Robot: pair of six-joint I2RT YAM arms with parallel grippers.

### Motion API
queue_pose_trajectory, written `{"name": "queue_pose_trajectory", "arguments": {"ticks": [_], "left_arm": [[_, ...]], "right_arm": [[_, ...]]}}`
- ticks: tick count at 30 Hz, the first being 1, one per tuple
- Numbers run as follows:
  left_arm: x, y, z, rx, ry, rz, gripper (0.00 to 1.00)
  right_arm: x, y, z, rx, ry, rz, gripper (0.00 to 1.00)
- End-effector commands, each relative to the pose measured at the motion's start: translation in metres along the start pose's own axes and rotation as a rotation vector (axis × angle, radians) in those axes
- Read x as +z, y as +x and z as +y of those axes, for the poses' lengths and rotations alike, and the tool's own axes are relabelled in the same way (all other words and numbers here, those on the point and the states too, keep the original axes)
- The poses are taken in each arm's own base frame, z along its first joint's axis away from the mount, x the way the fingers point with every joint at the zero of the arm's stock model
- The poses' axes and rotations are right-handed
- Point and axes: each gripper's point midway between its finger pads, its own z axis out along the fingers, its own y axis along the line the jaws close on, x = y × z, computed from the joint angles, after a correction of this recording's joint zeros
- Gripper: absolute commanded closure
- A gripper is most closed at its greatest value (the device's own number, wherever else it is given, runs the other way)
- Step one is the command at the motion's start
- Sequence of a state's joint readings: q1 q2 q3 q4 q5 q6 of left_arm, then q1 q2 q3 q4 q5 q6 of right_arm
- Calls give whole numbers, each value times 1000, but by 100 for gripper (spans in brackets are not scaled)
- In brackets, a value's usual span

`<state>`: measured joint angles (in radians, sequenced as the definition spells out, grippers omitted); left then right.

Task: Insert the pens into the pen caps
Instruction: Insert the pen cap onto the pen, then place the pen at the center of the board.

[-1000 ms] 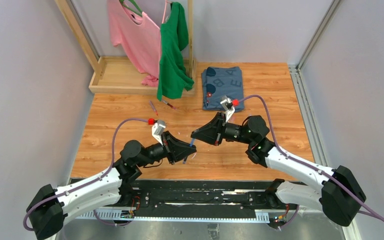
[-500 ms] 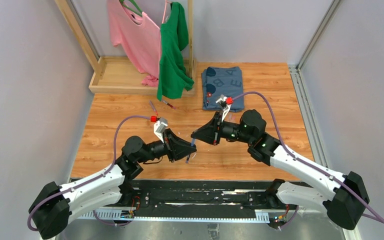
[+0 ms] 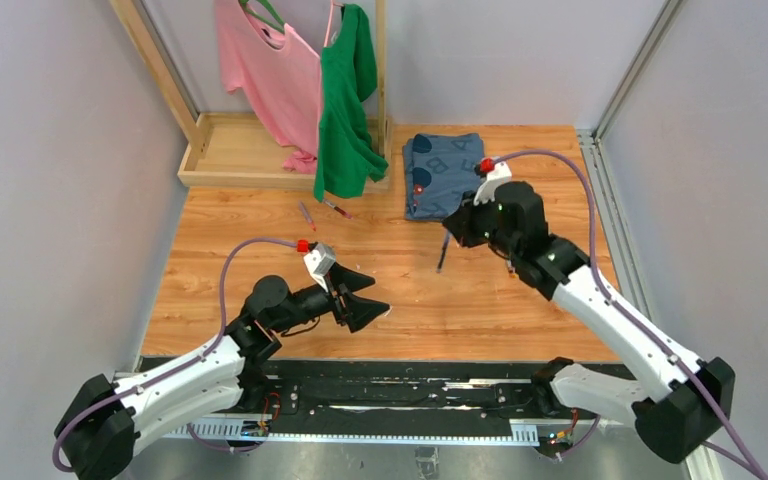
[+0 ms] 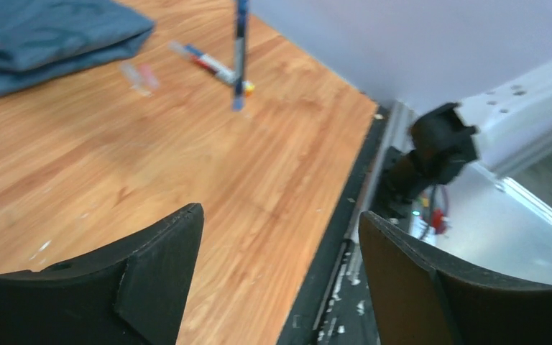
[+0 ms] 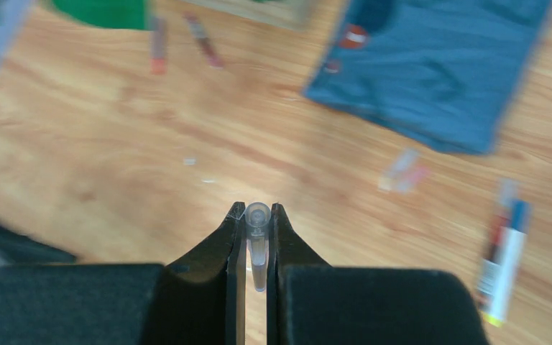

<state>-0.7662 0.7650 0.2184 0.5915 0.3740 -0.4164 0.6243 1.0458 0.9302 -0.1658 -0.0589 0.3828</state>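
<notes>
My right gripper (image 3: 449, 236) (image 5: 257, 209) is shut on a clear pen cap (image 5: 257, 217), held above the table in front of the blue cloth. A dark blue pen (image 3: 443, 256) (image 4: 240, 50) hangs from that cap, tip pointing down, clear of the wood. My left gripper (image 3: 376, 301) (image 4: 280, 215) stands open and empty, well above the table. Two reddish pens (image 3: 307, 215) (image 3: 336, 208) lie near the green shirt. A white-and-blue pen pair (image 5: 503, 251) (image 4: 205, 61) and small loose caps (image 5: 402, 172) (image 4: 138, 75) lie near the cloth.
A folded blue cloth (image 3: 445, 172) lies at the back centre. A wooden rack (image 3: 230, 150) with a pink shirt (image 3: 265, 70) and a green shirt (image 3: 345, 100) stands at the back left. A black rail (image 4: 345, 251) runs along the table's near edge.
My left gripper let go of the pen and opened wide. The right arm swung to the back right, carrying the cap with the pen hanging from it.
</notes>
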Motion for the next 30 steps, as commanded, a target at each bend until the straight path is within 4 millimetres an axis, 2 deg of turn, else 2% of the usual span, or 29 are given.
{"name": "queue_pose_trajectory", "arguments": {"ticks": [1,4,7,11,18,21,25,30], "left_arm": [[-10,7,55,17,-299,46,16],[-18,6,78,-3,-411,48,15],[-21,2,86,-8,-441,40,15],[-23,0,90,-15,-468,38,15],[-31,5,103,-42,-554,33,15],[-37,3,110,-54,-602,38,15],[-44,-15,115,-71,-647,-8,13],[-57,-30,134,-97,-756,-26,12]], "right_arm": [[-8,42,-100,-83,337,294,100],[-10,61,-137,-65,428,474,100],[-6,73,-166,-81,510,583,99],[7,83,-194,-31,545,668,99],[38,107,-221,77,514,782,99],[46,111,-228,89,512,789,97],[54,109,-234,107,491,751,84],[56,102,-238,120,470,707,66]]}}
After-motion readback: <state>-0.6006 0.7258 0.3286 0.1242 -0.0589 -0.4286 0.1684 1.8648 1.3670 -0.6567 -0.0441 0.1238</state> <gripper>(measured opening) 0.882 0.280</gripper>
